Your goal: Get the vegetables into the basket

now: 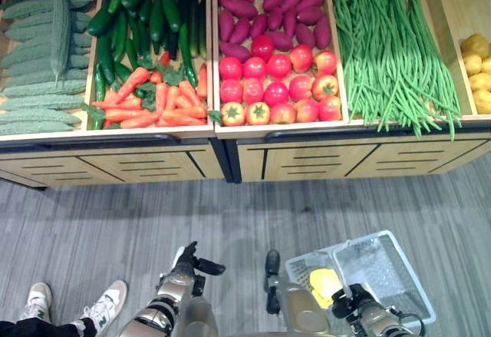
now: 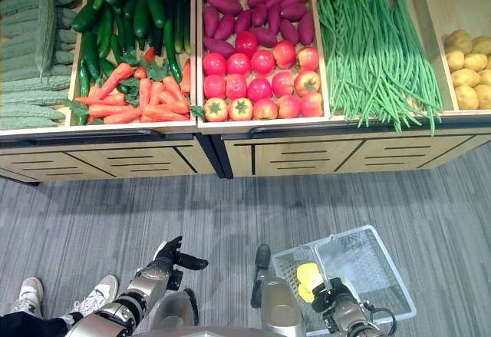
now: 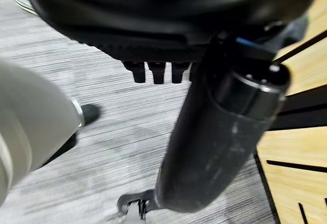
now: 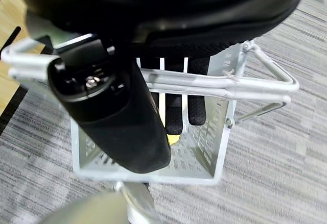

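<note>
Right hand [image 1: 354,303] grips the basket [image 1: 391,275] by its handle, one yellow vegetable [image 1: 324,284] inside; left hand [image 1: 192,262] hangs relaxed and empty; carrots [image 1: 157,99] and tomatoes [image 1: 280,84] remain unpicked.

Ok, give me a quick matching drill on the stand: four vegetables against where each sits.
Things:
1. carrots
2. tomatoes
3. long green beans
4. bitter gourds

Places:
A. bin right of the tomatoes
B. far left bin
C. front of the bin with the cucumbers
D. front of the bin with the purple sweet potatoes

Pairs: 1-C, 2-D, 3-A, 4-B
</note>
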You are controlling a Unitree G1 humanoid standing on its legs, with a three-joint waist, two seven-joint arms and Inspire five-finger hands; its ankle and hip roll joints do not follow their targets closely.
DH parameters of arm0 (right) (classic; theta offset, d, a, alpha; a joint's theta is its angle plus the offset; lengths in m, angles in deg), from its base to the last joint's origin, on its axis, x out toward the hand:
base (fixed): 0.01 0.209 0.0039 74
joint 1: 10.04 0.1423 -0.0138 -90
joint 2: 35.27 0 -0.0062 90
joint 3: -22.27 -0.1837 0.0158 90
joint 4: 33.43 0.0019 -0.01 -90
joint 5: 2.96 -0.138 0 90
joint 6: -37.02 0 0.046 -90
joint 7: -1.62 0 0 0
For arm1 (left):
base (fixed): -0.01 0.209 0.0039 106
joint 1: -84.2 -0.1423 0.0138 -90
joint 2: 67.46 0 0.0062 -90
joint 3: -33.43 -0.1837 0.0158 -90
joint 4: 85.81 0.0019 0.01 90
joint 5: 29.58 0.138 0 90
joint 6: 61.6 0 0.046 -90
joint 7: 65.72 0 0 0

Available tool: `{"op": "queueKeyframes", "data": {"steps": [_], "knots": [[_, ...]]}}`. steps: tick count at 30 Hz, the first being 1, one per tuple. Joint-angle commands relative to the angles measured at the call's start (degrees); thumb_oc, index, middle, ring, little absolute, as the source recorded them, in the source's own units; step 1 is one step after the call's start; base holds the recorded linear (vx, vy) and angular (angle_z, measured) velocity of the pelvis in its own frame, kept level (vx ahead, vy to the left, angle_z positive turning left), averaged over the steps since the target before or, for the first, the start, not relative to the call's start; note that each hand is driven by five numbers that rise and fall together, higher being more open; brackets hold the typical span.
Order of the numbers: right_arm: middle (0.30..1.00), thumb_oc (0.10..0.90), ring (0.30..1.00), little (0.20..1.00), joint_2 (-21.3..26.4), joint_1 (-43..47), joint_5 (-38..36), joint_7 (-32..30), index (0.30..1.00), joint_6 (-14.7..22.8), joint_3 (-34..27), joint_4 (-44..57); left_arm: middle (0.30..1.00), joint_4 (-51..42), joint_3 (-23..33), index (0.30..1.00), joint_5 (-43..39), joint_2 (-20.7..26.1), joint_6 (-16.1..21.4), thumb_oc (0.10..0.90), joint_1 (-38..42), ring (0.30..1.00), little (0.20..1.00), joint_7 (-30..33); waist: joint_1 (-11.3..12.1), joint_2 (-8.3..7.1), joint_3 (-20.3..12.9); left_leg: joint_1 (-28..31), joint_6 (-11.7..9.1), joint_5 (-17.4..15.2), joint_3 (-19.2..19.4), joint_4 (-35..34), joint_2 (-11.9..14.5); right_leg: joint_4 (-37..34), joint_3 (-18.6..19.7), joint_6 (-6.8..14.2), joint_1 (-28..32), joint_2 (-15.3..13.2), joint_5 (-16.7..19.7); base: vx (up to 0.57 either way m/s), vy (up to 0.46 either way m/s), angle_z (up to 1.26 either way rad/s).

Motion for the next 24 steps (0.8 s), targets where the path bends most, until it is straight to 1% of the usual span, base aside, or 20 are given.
{"op": "queueKeyframes", "data": {"steps": [1,3,4,6,9,12,13,14,18,19,20,24], "knots": [[0.3,0.4,0.3,0.3,1.18,-2.71,0.96,0.2,0.3,-0.32,0.8,-1.38,1.0,-1.29,-0.19,1.0,2.15,0.72,0.74,0.9,0.63,1.0,1.0,0.18,-0.34,-0.93,-0.96,-1.79,4.81,0.29,-0.16,1.85,-2.65,2.69,4.46,6.8,-0.41,-2.84,0.82,0.07,0.051,-0.28],[0.3,0.4,0.3,0.3,0.96,-2.44,0.7,0.12,0.3,-0.33,0.91,-1.44,1.0,-1.92,-0.63,1.0,2.18,0.89,0.74,0.9,0.84,1.0,1.0,0.02,-0.42,-0.76,-1.22,-0.99,4.92,0.35,0.49,0.67,-2.68,2.87,4.65,6.86,-0.69,-2.73,0.9,0.05,0.063,-0.48],[0.3,0.4,0.3,0.3,0.7,-2.34,0.6,0.11,0.3,-0.35,0.94,-1.47,1.0,-2.9,-0.8,1.0,2.51,1.25,0.79,0.9,0.57,1.0,1.0,-0.13,-0.55,-0.61,-1.7,0.66,5.38,0.25,1.2,-1.28,-3.21,3.1,4.96,6.99,-1.19,-2.71,1.22,0.04,0.101,-0.4],[0.3,0.4,0.3,0.3,0.46,-2.44,0.68,0.06,0.3,-0.42,0.83,-1.36,1.0,-4.82,-0.93,1.0,2.22,1.55,0.97,0.9,0.39,1.0,1.0,-0.11,-0.42,-0.47,-1.85,2.05,5.64,0.13,2.07,-2.37,-3.61,3.12,5.31,7.29,-1.18,-2.92,1.37,0.04,0.118,-0.23],[0.3,0.4,0.3,0.3,0.23,-2.6,1.02,0.23,0.3,-0.47,0.6,-1.2,1.0,-9.89,-0.86,1.0,1.34,2.42,1.34,0.9,-0.31,1.0,1.0,-0.35,-0.18,-0.49,-1.81,3.21,6.09,-0.47,2.22,-3.03,-4.23,2.93,5.8,7.73,-0.93,-3.38,1.64,0.02,0.09,-0.05],[0.3,0.4,0.3,0.3,0.21,-2.92,1.6,0.47,0.3,-0.49,0.27,-0.63,1.0,-18.71,-0.71,1.0,0.23,4.08,1.98,0.9,-1.67,1.0,1.0,-1.23,0.17,-0.55,-1.5,3.62,6.55,-0.98,2.14,-3.43,-4.91,2.74,6.02,8.41,-0.94,-4.07,2.15,-0.02,0.103,0.03],[0.3,0.4,0.3,0.3,0.54,-3.17,1.9,0.77,0.3,-0.45,-0.46,0.34,1.0,-26.6,-0.21,1.0,-0.6,5.94,2.44,0.9,-3.24,1.0,1.0,-2.53,0.4,-0.53,-1.33,3.72,6.81,-1.17,2.12,-3.75,-5.37,2.76,5.95,8.86,-1.15,-4.54,2.48,-0.04,0.106,0.07],[0.3,0.4,0.3,0.3,0.76,-3.42,2.02,0.9,0.3,-0.43,-0.92,1.21,1.0,-30.84,0.32,1.0,-1.07,6.85,2.69,0.9,-4.47,1.0,1.0,-3.29,0.46,-0.54,-1.24,3.78,6.93,-1.18,2.09,-3.99,-5.55,2.73,5.92,9.09,-1.29,-4.71,2.72,-0.05,0.102,0.0],[0.3,0.4,0.3,0.3,1.73,-4.04,2.03,1.54,0.3,-0.26,-3.02,3.52,1.0,-41.75,2.67,1.0,-3.23,9.73,3.51,0.9,-8.44,1.0,1.0,-5.04,0.7,-0.63,-0.96,4.0,7.4,-1.46,1.93,-4.45,-6.22,2.88,6.17,9.82,-1.99,-5.32,3.58,-0.05,0.076,-0.02],[0.3,0.4,0.3,0.3,1.96,-4.07,2.41,1.99,0.3,-0.47,-3.34,3.58,1.0,-45.52,3.71,1.0,-6.05,10.26,3.88,0.9,-9.9,1.0,1.0,-5.28,0.9,-0.81,-1.03,4.26,7.71,-1.66,2.01,-4.65,-6.5,2.92,6.3,10.06,-2.08,-5.58,3.89,-0.04,0.056,0.01],[0.3,0.4,0.3,0.3,1.96,-4.1,2.42,1.99,0.3,-0.47,-3.32,3.58,1.0,-45.64,3.73,1.0,-6.08,10.29,3.82,0.9,-10.0,1.0,1.0,-5.28,0.9,-0.83,-1.05,4.28,7.72,-1.67,2.03,-4.66,-6.5,2.92,6.32,10.07,-2.07,-5.58,3.89,-0.05,0.055,0.0],[0.3,0.4,0.3,0.3,1.71,-4.24,2.28,2.52,0.3,-0.3,-3.85,4.14,1.0,-51.89,4.95,1.0,-8.81,10.42,4.65,0.9,-12.51,1.0,1.0,-5.53,1.18,-1.1,-1.15,4.59,8.22,-2.2,2.07,-4.8,-7.15,2.9,6.62,10.48,-2.36,-6.04,4.34,-0.04,0.034,-0.01]]}}
